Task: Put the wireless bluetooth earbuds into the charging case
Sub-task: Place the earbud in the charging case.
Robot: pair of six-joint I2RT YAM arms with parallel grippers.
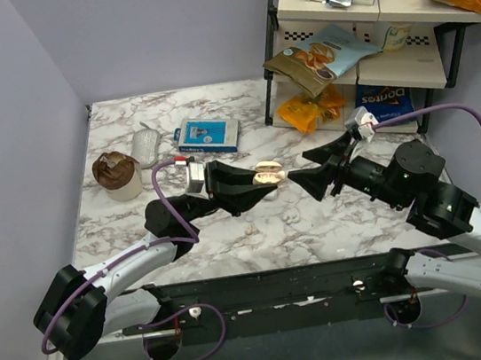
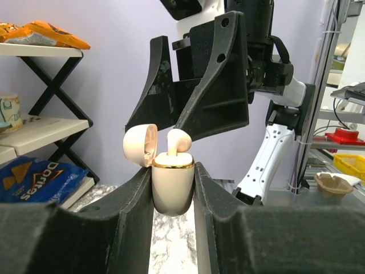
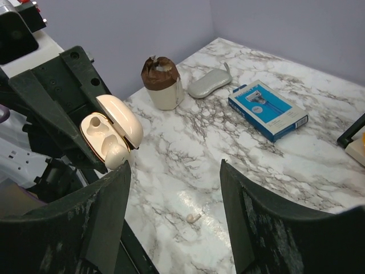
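Cream charging case (image 2: 173, 194) clamped in left gripper (image 2: 173, 171); right gripper (image 3: 174, 171) spread, empty, opposite; loose earbud (image 3: 194, 217) on surface (image 3: 285, 171) below.

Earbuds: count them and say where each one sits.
2. One earbud stands in the open charging case held by the left gripper; the other earbud lies loose on the marble table. No more show, though one could be hidden.

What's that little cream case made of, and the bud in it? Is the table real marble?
The case looks like smooth cream plastic, with a shiny gold-coloured rim band, perhaps plated. The earbud in it looks like matching glossy plastic. The table shows grey marble veining with a glossy glare patch; stone or printed laminate, I cannot tell.
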